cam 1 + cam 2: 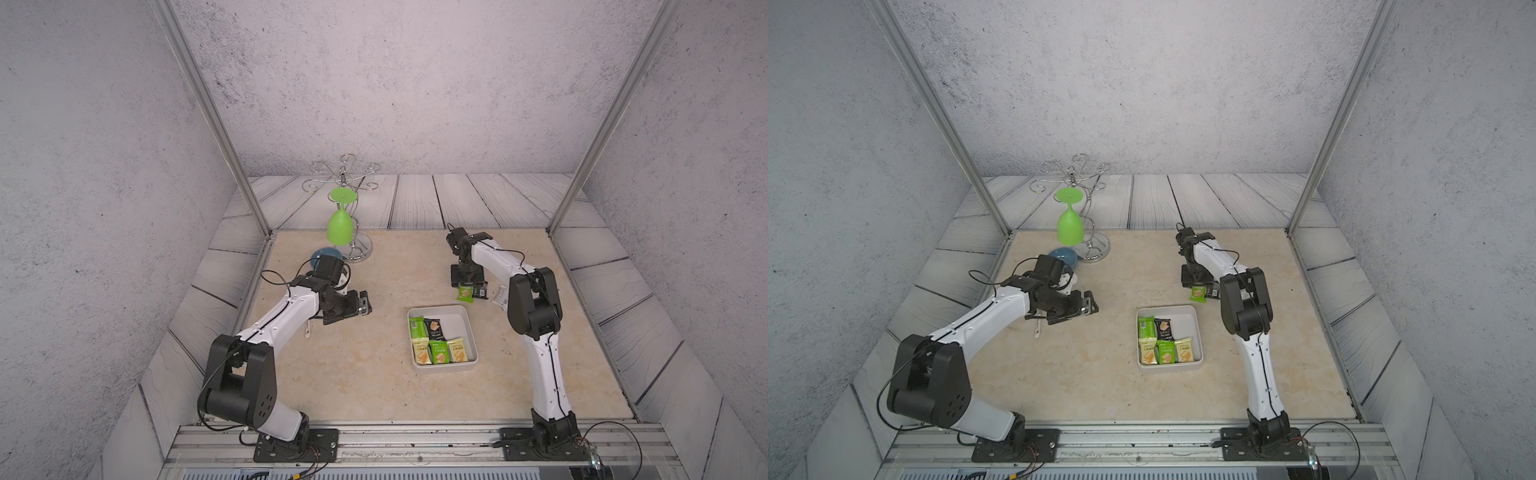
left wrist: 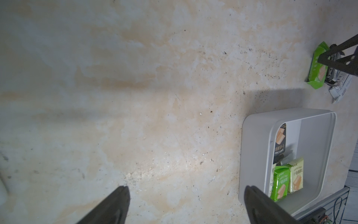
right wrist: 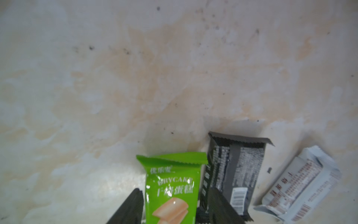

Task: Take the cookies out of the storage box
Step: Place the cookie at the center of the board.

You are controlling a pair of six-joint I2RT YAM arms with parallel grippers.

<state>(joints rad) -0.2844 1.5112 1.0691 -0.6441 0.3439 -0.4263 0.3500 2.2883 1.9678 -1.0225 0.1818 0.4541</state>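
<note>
The white storage box point(image 1: 440, 308) point(image 1: 1167, 308) point(image 2: 251, 155) sits right of centre and holds several cookies point(image 1: 436, 345) in green, black and pale yellow wrappers. Just behind it, on the table, are a green packet point(image 1: 465, 294) point(image 3: 172, 186), a black one point(image 3: 236, 166) and a white one point(image 3: 302, 182). My right gripper point(image 3: 175, 189) point(image 1: 467, 286) hangs over the green packet, which lies between its fingers with a thin gap on each side. My left gripper point(image 2: 187, 188) point(image 1: 365, 302) is wide open and empty over bare table, left of the box.
A wire glass rack with a green goblet point(image 1: 342, 226) hanging upside down stands at the back left. A small blue dish point(image 1: 326, 253) sits behind the left wrist. A pale stick-like object point(image 1: 307, 330) lies under the left forearm. Metal posts and walls bound the table.
</note>
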